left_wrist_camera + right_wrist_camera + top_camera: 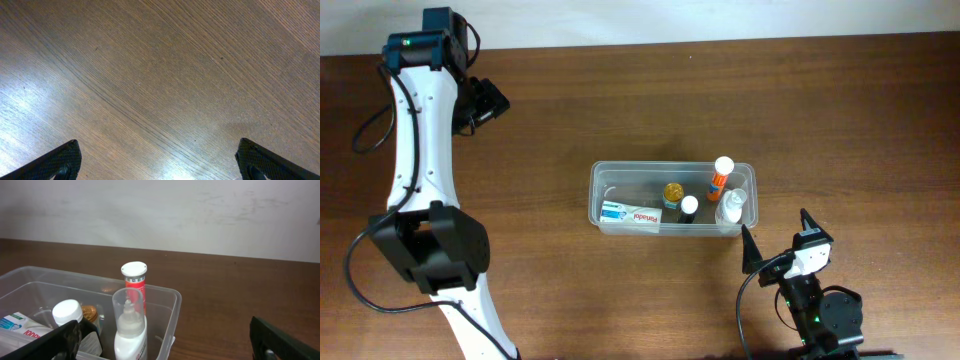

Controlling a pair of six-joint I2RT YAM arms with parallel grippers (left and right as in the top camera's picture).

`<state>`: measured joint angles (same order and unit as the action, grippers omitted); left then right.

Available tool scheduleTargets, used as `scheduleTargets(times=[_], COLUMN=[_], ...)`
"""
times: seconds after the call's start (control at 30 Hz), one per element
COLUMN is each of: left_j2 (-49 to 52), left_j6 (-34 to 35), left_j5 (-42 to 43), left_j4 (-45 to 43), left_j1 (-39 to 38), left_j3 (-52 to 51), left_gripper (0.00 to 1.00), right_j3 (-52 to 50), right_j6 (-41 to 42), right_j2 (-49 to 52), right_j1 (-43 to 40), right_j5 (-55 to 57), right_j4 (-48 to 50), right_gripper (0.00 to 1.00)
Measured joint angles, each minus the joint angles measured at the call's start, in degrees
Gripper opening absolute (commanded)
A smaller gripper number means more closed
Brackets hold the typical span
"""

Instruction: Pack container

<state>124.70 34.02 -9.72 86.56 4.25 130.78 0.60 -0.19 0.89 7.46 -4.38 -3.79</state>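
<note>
Container (596, 203) holds box (630, 213) and bottles (720, 180), packing seemingly finished; left gripper (488, 100) and right gripper (778, 235) apart, empty, retreat likely next.

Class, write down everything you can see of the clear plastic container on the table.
The container is a clear, see-through plastic tub, rectangular with rounded corners and a rim. It sits upright and lidless on the wooden table. Inside, a flat box lies toward its left and four small bottles stand at its right end.
</note>
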Motion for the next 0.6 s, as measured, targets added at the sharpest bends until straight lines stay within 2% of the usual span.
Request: scheduleTargets(times=[0.43, 0.6], left_j2=[-0.24, -5.55], left_j6=[0.00, 0.00], left_j5=[0.00, -0.02], left_j4=[-0.02, -0.11], left_j1=[0.00, -1.49], left_j3=[-0.02, -0.20], left_gripper=[0.99, 0.99], right_j3=[0.00, 0.00], right_j6=[-0.02, -0.07], right_j2=[0.00, 0.00], right_j1=[0.00, 0.00], right_j5=[-0.02, -0.02], right_j4=[0.00, 0.00], right_gripper=[0.98, 0.98])
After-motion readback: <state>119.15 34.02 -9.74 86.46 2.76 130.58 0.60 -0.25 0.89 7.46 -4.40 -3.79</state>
